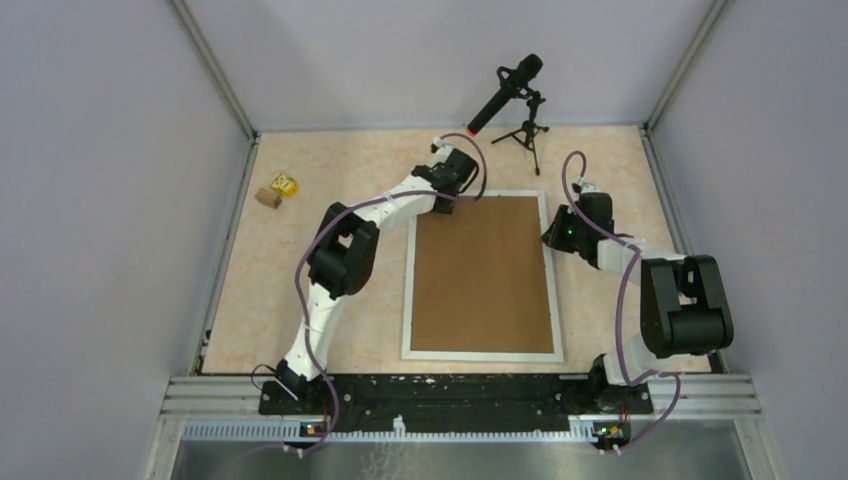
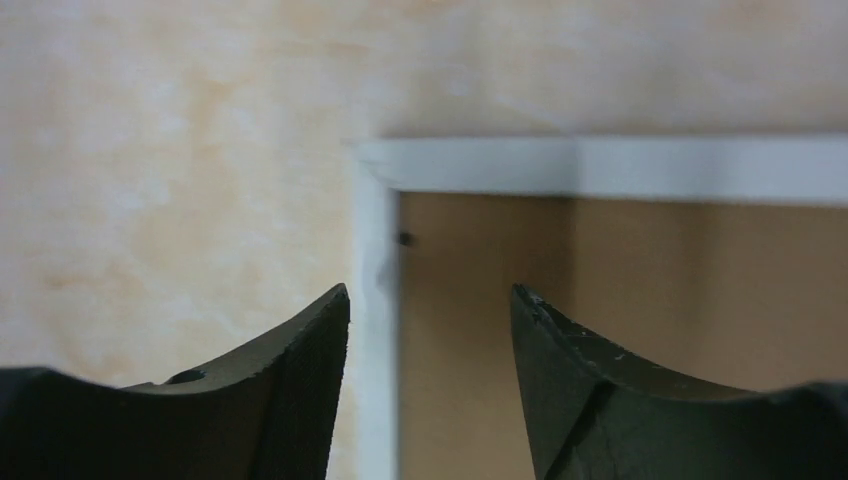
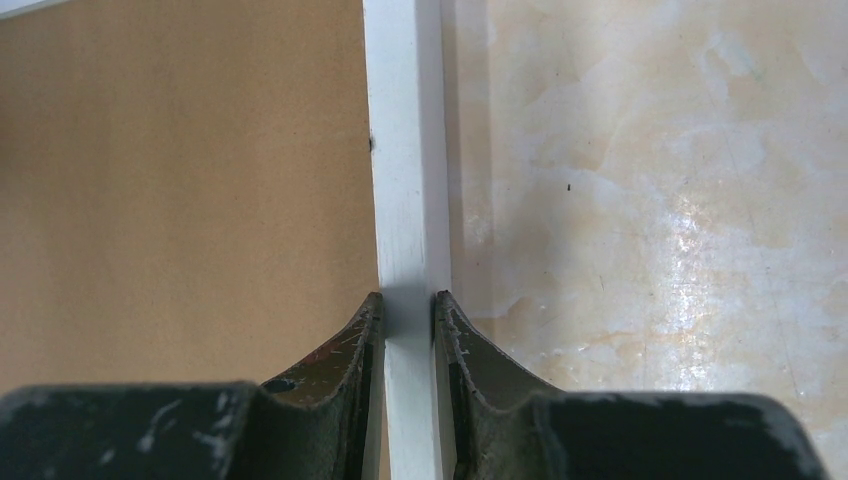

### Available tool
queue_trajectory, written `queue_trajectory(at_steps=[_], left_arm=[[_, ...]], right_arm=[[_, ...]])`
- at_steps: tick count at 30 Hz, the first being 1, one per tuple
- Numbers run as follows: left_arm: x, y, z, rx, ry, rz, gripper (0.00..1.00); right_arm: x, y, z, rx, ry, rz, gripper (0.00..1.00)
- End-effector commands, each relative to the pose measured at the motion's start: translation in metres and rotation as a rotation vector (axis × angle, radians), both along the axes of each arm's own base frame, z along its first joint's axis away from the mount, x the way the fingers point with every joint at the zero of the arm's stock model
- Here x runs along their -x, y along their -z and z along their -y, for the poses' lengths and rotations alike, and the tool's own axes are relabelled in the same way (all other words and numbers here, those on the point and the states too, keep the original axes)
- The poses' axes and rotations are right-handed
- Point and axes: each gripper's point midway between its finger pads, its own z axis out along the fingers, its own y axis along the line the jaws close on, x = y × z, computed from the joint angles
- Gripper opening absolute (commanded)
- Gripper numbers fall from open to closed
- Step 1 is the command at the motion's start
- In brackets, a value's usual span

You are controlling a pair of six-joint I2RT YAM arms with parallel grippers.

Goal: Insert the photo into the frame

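Since the frame (image 3: 405, 150) seems light and stiff, the right gripper (image 3: 408, 302) pinches its rail; the left gripper (image 2: 430, 310) is open, empty.

A lab test cell; grey panel walls (image 1: 100, 200), aluminium rail (image 1: 450, 400), telescope on tripod (image 1: 510, 90).

Top view: left claw sits buried under its own wrist at the far-left corner of the frame (image 1: 480, 355), right claw (image 3: 408, 300) in sight at its right rail. Inside, the brown board (image 1: 480, 270) fills the opening; anything beneath it is hidden. The yellow item (image 1: 286, 184) and brown item (image 1: 267, 197) at far left of the tabletop (image 1: 350, 160) are too small to ID. Left wrist view is soft all over, and the dark speck (image 2: 405, 239) on the board is unreadable. Both wrist views crop the fingers at the bottom edge, and the frame rails run out of picture.
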Motion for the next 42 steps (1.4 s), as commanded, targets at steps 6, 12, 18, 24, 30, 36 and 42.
queue_trajectory(at_steps=[6,12,18,24,30,36,42], left_arm=[[0.072,-0.101,0.083,0.447,0.45,-0.222,0.74],[0.121,-0.106,0.019,0.691,0.467,-0.257,0.79],[0.162,-0.079,-0.018,0.893,0.502,-0.311,0.78],[0.185,-0.033,-0.031,1.001,0.467,-0.436,0.65],[0.191,-0.005,-0.032,0.998,0.45,-0.488,0.53],[0.166,0.005,-0.03,0.982,0.388,-0.508,0.4],[0.165,0.021,-0.026,1.004,0.366,-0.568,0.38]], right_arm=[[0.041,0.036,-0.01,-0.035,-0.03,-0.186,0.0],[0.042,0.035,-0.01,-0.047,-0.035,-0.177,0.07],[0.043,0.035,-0.011,-0.053,-0.04,-0.177,0.22],[0.043,0.032,-0.011,-0.049,-0.045,-0.174,0.23],[0.042,0.028,-0.011,-0.047,-0.047,-0.162,0.23],[0.042,0.026,-0.012,-0.048,-0.06,-0.154,0.23],[0.043,0.027,-0.014,-0.057,-0.069,-0.157,0.22]])
